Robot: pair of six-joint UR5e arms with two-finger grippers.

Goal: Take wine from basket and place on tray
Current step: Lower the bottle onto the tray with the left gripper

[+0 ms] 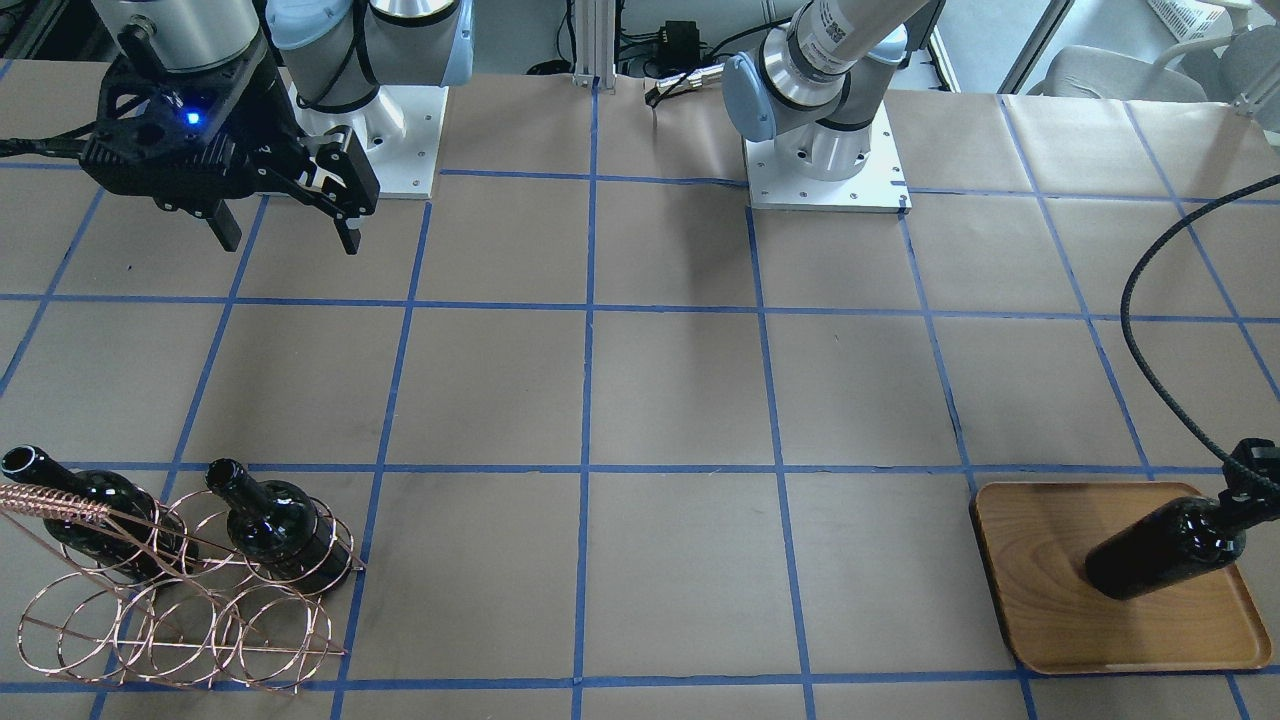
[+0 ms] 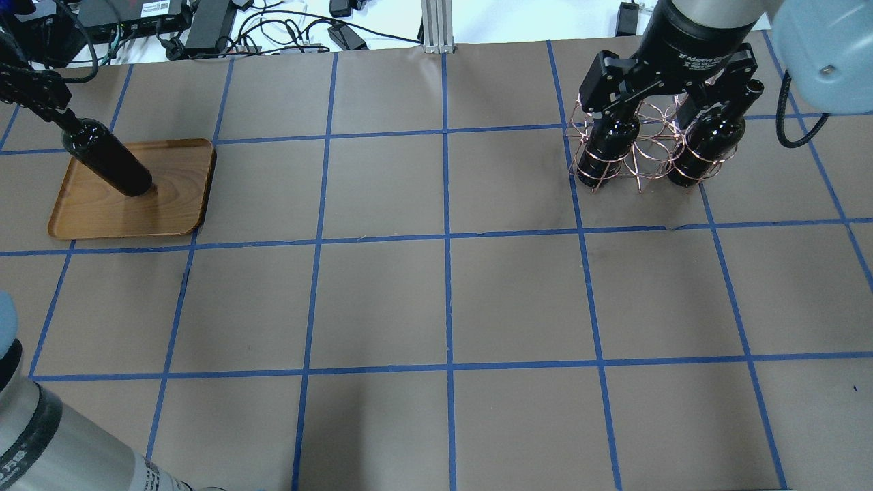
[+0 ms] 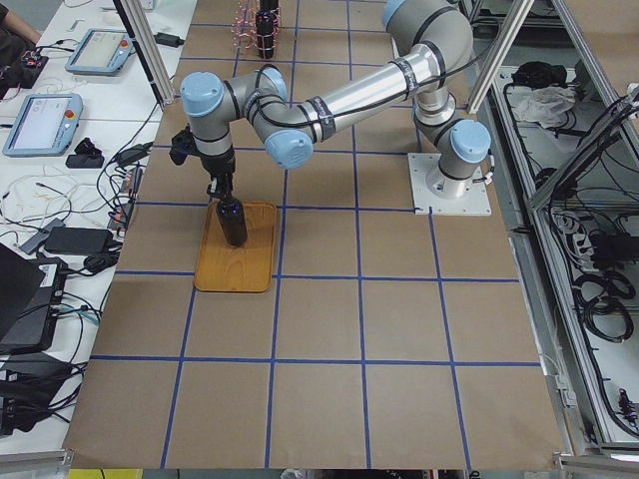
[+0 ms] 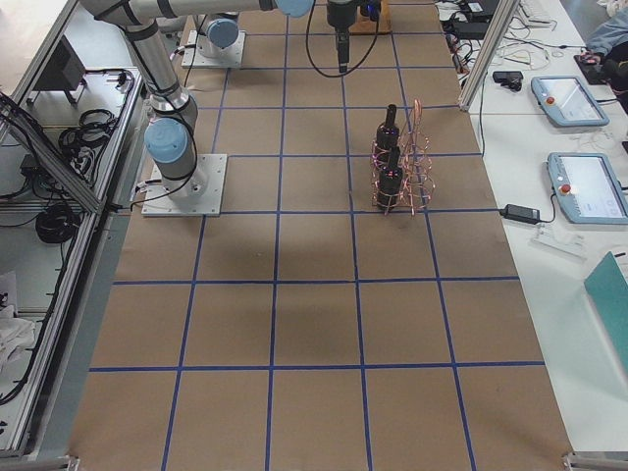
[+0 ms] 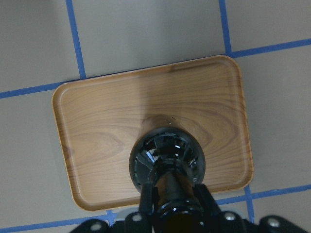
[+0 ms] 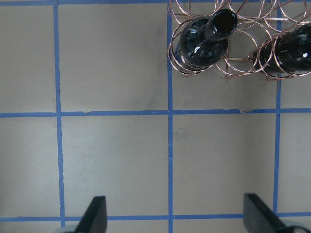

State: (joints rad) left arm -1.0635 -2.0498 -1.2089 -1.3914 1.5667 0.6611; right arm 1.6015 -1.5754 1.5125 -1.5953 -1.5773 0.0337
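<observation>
My left gripper [image 1: 1252,487] is shut on the neck of a black wine bottle [image 1: 1165,548] and holds it upright over the wooden tray [image 1: 1040,620]. The left wrist view shows the bottle [image 5: 167,162] above the tray [image 5: 97,111]; I cannot tell whether its base touches. The copper wire basket [image 2: 638,164] stands at the far right and holds two more black bottles [image 2: 610,146] [image 2: 706,146]. My right gripper [image 1: 285,225] is open and empty, high above the table; its wrist view shows the basket [image 6: 233,63] ahead of the fingertips [image 6: 97,216].
The left arm's black cable [image 1: 1130,330] loops over the table near the tray. Both robot bases [image 1: 825,150] [image 1: 390,130] stand at the robot's edge. Cables and electronics [image 2: 204,27] and an aluminium post [image 2: 436,27] line the far edge.
</observation>
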